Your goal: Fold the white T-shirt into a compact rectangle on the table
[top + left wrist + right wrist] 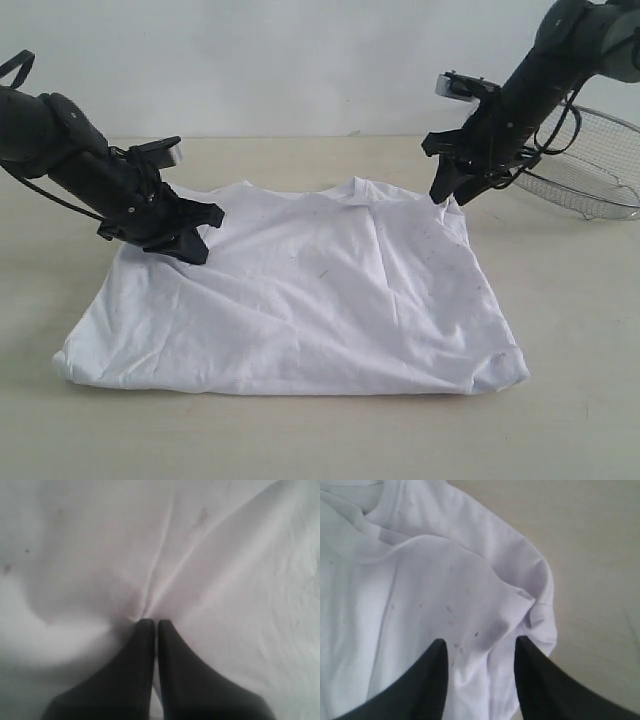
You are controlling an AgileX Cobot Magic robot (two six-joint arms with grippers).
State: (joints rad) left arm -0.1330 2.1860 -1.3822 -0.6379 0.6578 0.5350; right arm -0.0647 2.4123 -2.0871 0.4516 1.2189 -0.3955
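Cloth of the white T-shirt (300, 300), lying on the table (580, 340), was pinched in your closed left gripper (197, 248) at far left; your right gripper (450, 198) gaped over its far-right shoulder.

High on left side, left arm (60, 145) reaches in, slanting down toward middle. At its end, left gripper (200, 235) is black, tips pointing down and inward. Its two fingers (142, 650) press tight together, side by side, pinching fold of white T-shirt (300, 300). High on right side, right arm (570, 50) reaches down steep. At its end, right gripper (447, 190) points down. Its two fingers (430, 680) stand apart, wide gap between, nothing held. Two grippers well apart.
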